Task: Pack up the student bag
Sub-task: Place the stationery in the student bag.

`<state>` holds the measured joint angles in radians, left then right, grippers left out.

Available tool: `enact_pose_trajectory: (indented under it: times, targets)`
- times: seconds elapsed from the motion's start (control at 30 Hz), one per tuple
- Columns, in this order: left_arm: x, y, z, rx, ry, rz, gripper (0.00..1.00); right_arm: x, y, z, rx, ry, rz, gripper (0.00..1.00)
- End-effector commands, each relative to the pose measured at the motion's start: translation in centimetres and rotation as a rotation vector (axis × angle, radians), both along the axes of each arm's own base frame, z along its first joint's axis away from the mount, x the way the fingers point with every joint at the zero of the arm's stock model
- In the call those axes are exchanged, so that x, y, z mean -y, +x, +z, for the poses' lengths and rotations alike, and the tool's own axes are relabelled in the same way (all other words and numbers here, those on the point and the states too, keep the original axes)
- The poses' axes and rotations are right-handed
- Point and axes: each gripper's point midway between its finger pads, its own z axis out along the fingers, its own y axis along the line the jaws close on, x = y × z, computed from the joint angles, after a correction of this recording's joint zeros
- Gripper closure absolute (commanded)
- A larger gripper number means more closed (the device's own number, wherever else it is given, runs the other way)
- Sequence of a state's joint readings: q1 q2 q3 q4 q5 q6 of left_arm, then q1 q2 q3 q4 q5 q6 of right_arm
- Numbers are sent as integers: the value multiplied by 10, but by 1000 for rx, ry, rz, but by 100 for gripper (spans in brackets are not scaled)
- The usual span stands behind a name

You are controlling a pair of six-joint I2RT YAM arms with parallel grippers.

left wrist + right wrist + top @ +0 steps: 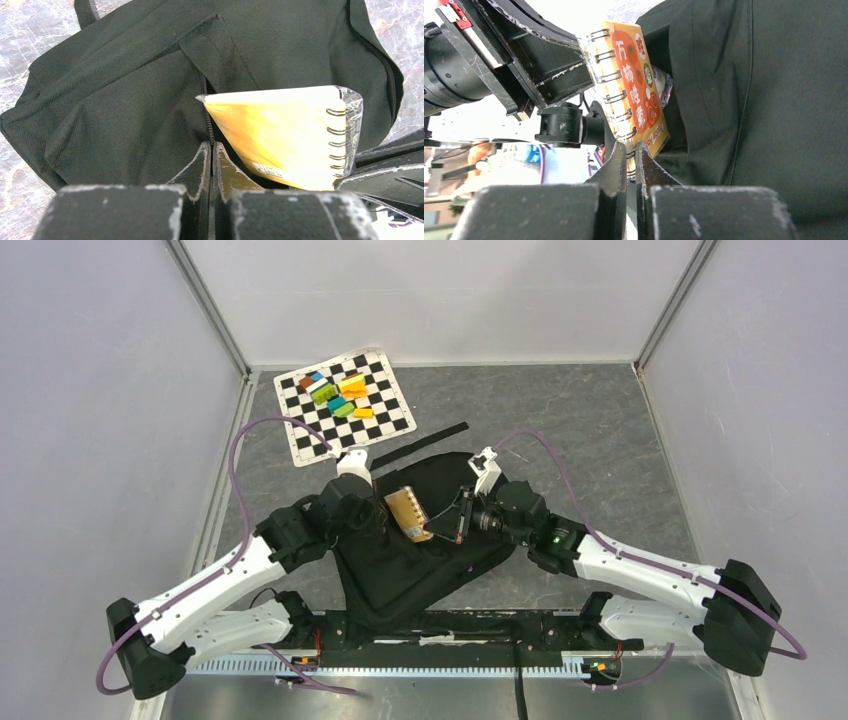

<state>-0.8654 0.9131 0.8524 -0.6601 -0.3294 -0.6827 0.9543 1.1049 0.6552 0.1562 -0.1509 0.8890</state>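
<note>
My left gripper [211,150] is pinched narrow, its tips together on the zipper line of the student bag [125,95], which spreads below and ahead of it. I cannot tell whether fabric is caught. My right gripper [631,150] clamps the lower corner of the spiral notebook [636,85], with the bag to its right.

1. Spiral notebook [634,80]: near corner lost behind the fingertips of my right gripper [631,147].
2. Backpack [125,90]: zip line vanishes between the closed tips of my left gripper [212,146]; I cannot tell whether fabric is pinched. Far side cropped by the frame ahead of that gripper.
3. Coloured pieces [340,395] on the chequered mat [395,422], beyond both grippers: too small for me to identify.
</note>
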Motion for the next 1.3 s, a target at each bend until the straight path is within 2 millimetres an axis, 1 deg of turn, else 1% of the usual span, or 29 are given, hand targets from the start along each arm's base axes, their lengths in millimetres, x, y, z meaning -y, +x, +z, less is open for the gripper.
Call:
enact_pose_trajectory:
  times: [0.0, 0.1, 0.2, 0.27, 0.4, 0.47, 0.67, 0.8, 0.87, 0.97, 1.1, 1.17, 1.23, 1.27]
  targets:
    - [0, 3, 11, 48, -21, -11, 98, -1, -11, 31, -64, 160, -1, 100]
    - [-2, 2, 12, 56, -28, -9, 98, 2, -14, 34, -97, 190, -14, 100]
    - [-2, 1, 14, 66, -39, -17, 98, 2, -21, 29, -145, 223, 4, 100]
    - [0, 0, 16, 73, -49, -32, 98, 2, -25, 17, -180, 209, 17, 100]
    - [2, 0, 21, 90, -65, -47, 98, 1, -31, -20, -245, 106, 33, 100]
    - [2, -1, 22, 96, -67, -51, 98, 2, -31, -33, -264, 56, 32, 100]
    - [6, -2, 25, 118, -79, -93, 98, -2, -31, -51, -300, -27, 48, 100]
    - [14, -4, 30, 140, -80, -164, 98, -12, -33, -58, -308, -64, 108, 100]
    - [22, -7, 31, 148, -89, -216, 98, -20, -31, -59, -298, -82, 137, 100]
    - [27, -10, 32, 150, -93, -265, 98, -31, -22, -59, -273, -106, 148, 100]
    - [30, -14, 30, 145, -86, -304, 98, -44, -15, -62, -261, -143, 183, 100]
    - [29, -14, 28, 141, -77, -301, 98, -46, -13, -68, -252, -178, 202, 100]
    - [24, -12, 25, 135, -58, -278, 98, -45, -7, -73, -213, -228, 198, 95]
    - [21, -11, 25, 132, -50, -258, 98, -41, -5, -76, -204, -264, 192, 90]
